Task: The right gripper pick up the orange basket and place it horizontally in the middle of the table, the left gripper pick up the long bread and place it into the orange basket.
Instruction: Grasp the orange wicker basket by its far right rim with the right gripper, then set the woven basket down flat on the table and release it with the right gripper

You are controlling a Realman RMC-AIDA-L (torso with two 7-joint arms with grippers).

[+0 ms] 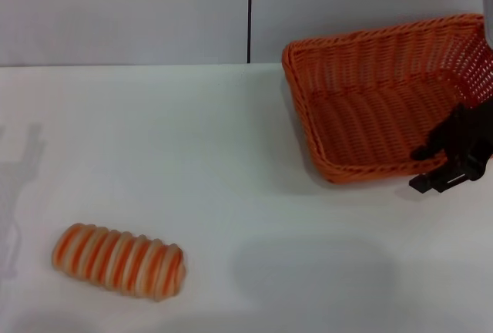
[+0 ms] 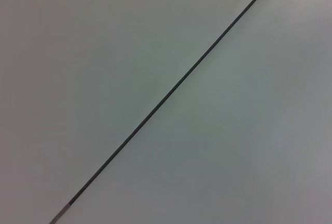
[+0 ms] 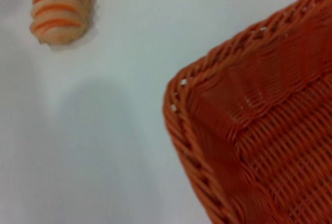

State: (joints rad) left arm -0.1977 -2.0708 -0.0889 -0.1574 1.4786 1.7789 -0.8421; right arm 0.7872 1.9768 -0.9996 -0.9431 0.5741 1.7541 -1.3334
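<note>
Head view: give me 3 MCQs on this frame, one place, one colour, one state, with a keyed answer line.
1. Where does the long bread lie on the table?
A. Inside the basket
B. Near front, on the robot's left
C. Against the back wall

2. What colours show on the bread's upper face?
A. Orange and cream stripes
B. Plain green
C. Solid black

3. What is in the orange basket?
A. The bread
B. Two loaves
C. Nothing

Answers: 1 B, it lies alone on the bare tabletop, far from the basket. 2 A, the ridges alternate those colours. 3 C, only woven floor shows; the right pincer is at its near right rim.
</note>
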